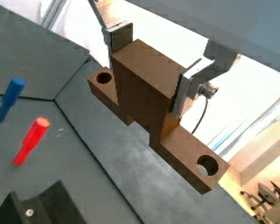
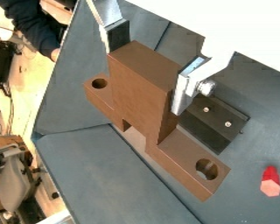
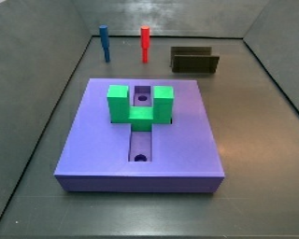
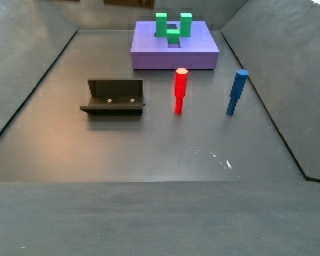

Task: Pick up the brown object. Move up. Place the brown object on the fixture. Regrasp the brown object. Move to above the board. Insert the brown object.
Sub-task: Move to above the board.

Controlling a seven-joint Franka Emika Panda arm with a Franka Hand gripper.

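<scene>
In both wrist views my gripper [image 1: 154, 75] [image 2: 152, 66] is shut on the brown object [image 1: 140, 87] [image 2: 140, 89]. Its silver fingers [image 1: 194, 80] press the two sides of the piece's upright block. A crossbar with a round hole near each end runs below the block. The piece hangs well above the floor. The fixture [image 3: 194, 61] [image 4: 113, 97] stands empty on the floor and shows past the piece in a wrist view [image 2: 220, 122]. The purple board [image 3: 96, 140] [image 4: 147, 52] carries a green U-shaped block [image 3: 139, 105] [image 4: 175, 26]. Neither side view shows the gripper, but one shows the lower edge of the brown object.
A red peg [image 3: 145, 42] [image 4: 180, 90] [image 1: 31, 140] and a blue peg [image 3: 104, 42] [image 4: 238, 90] [image 1: 8, 98] stand upright beside the fixture. Grey walls ring the floor.
</scene>
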